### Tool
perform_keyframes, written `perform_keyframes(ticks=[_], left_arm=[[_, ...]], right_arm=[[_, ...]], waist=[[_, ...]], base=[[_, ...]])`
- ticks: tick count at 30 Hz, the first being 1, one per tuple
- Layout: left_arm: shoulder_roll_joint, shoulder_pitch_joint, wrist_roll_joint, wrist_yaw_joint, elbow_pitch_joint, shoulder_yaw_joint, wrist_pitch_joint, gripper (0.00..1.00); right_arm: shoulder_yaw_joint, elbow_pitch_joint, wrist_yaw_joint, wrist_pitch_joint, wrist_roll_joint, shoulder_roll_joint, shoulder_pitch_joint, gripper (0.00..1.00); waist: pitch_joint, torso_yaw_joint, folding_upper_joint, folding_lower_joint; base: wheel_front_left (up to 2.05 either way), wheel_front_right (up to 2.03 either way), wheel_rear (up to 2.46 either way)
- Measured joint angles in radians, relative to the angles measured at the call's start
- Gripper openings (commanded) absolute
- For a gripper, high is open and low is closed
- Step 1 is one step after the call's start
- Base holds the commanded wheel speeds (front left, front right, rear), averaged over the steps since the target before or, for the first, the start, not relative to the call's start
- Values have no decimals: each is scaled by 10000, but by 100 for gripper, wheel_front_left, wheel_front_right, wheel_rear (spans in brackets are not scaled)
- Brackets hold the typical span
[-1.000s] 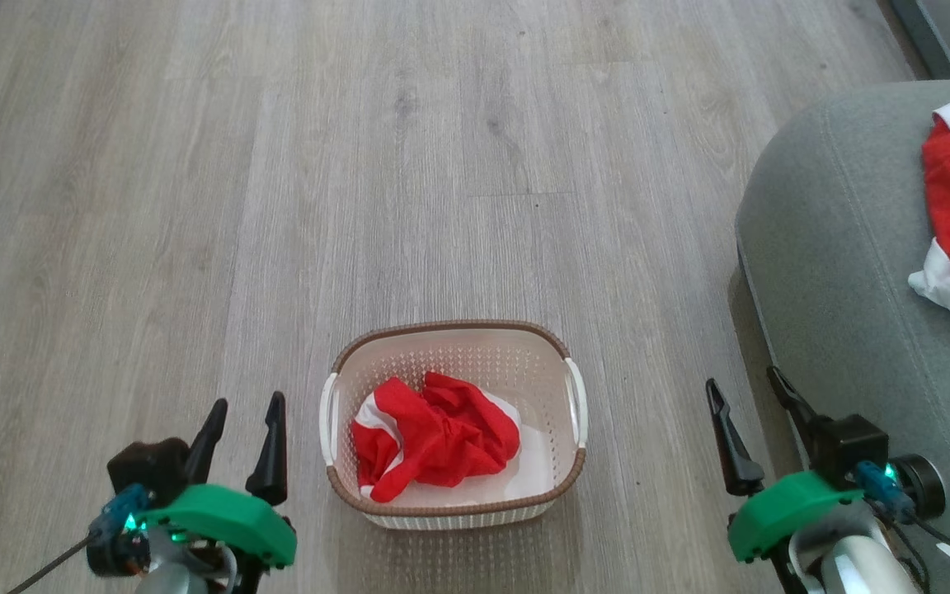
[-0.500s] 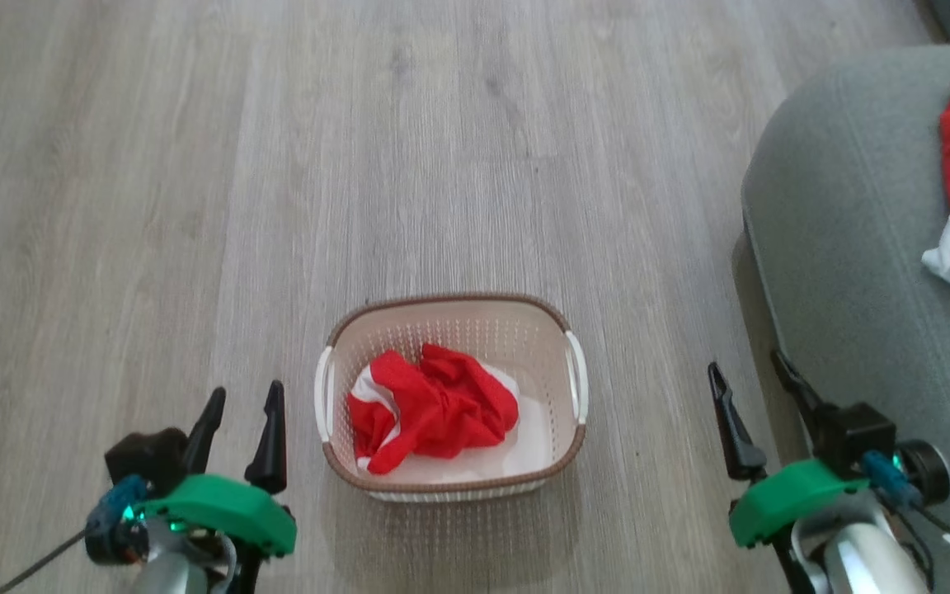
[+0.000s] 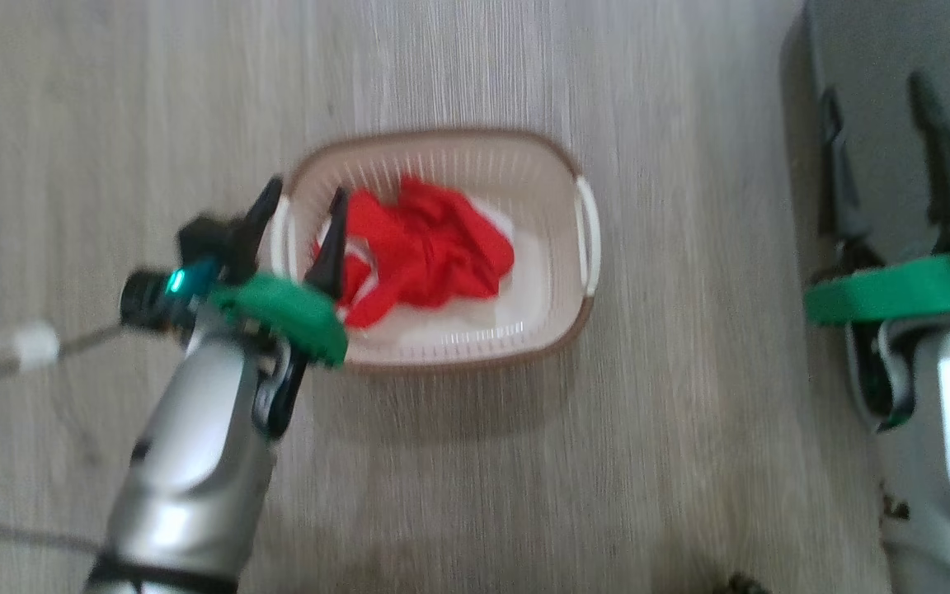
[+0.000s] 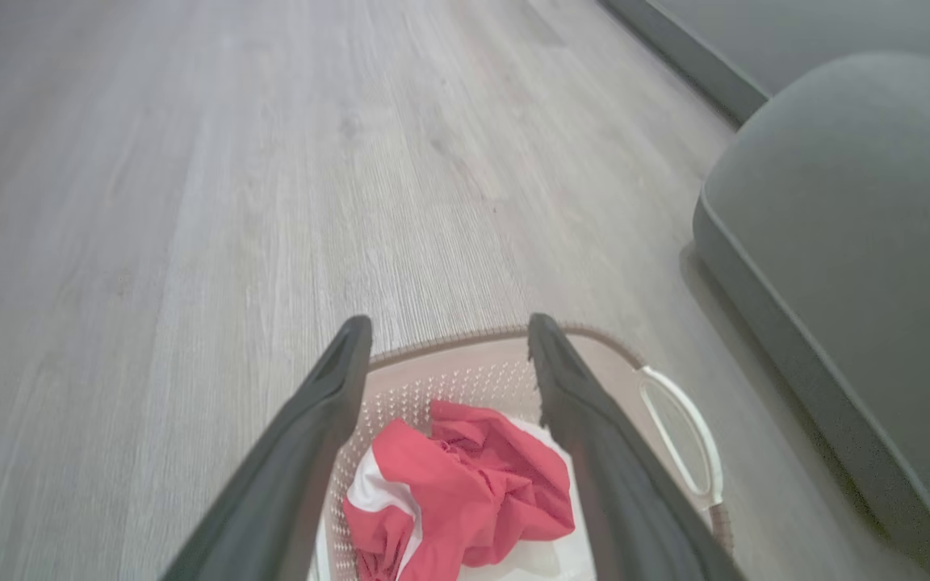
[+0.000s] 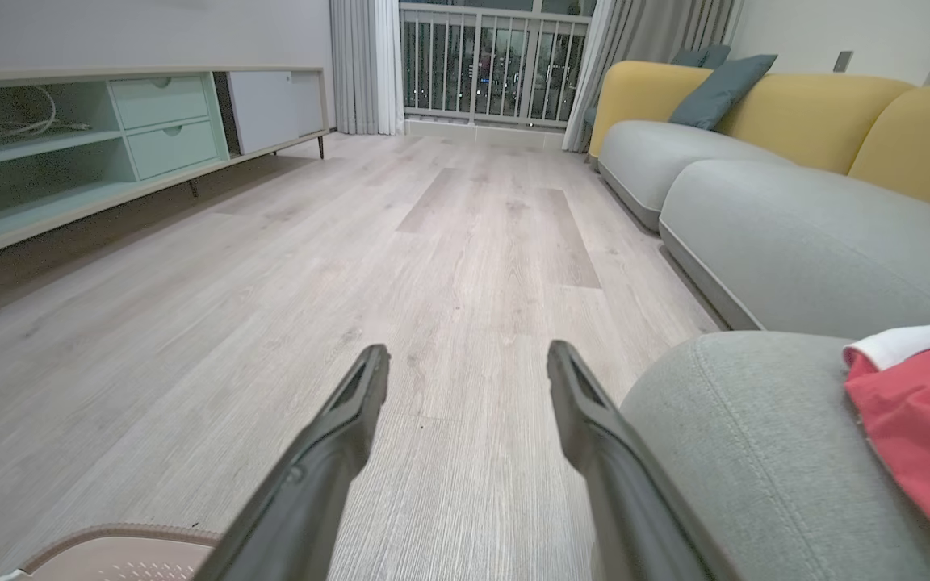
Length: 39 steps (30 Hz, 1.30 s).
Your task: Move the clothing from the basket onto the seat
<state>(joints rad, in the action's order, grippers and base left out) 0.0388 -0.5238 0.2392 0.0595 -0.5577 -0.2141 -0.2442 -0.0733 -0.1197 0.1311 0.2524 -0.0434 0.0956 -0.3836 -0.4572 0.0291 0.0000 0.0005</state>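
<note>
- Head view: left gripper, fingers spread and empty, hovers at the 9 o'clock rim of the basket.
- Red clothing lies crumpled inside the basket, ungrasped; lift and transfer remain.
- Right gripper, spread and empty, hangs by the seat, at 3 o'clock of the basket.
- Right wrist view: second garment already lies on the seat.

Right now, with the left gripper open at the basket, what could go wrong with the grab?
1. In the head view the left gripper seems to straddle the left wall of the basket; closing could pinch the wall and lift the basket.
2. The clothing is crumpled; a pinch may catch one fold, so it could trail and snag the rim.
</note>
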Motion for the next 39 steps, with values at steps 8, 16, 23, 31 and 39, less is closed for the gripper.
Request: perform_keyframes(ticks=[8,16,23,31,39], left_arm=[[-59,-3446,-851,-470,-2368,-1162,458,100],[-75,-4814,-1296,-796,-4295,-1831,869,100],[-65,-5972,-1705,-1070,-5641,-2205,1200,100],[107,-6887,-2104,-1335,-6589,-2623,1304,100],[311,-7161,-2393,-1329,-7051,-3055,1461,100]], right_arm=[[-153,280,0,31,-10,-107,-1067,100],[-226,418,0,31,-209,-282,-1229,100],[-153,573,0,31,-412,-305,-1720,100],[-19,546,0,31,-917,-322,-1773,100],[194,489,0,31,-1162,-332,-1774,100]], waist=[[-2488,204,-1,0],[-3893,560,0,-3],[-4656,987,-1,-4],[-5202,1310,0,-5],[-5355,1524,0,-5]], base=[[0,0,0],[0,0,0],[0,0,0],[0,0,0],[0,0,0]])
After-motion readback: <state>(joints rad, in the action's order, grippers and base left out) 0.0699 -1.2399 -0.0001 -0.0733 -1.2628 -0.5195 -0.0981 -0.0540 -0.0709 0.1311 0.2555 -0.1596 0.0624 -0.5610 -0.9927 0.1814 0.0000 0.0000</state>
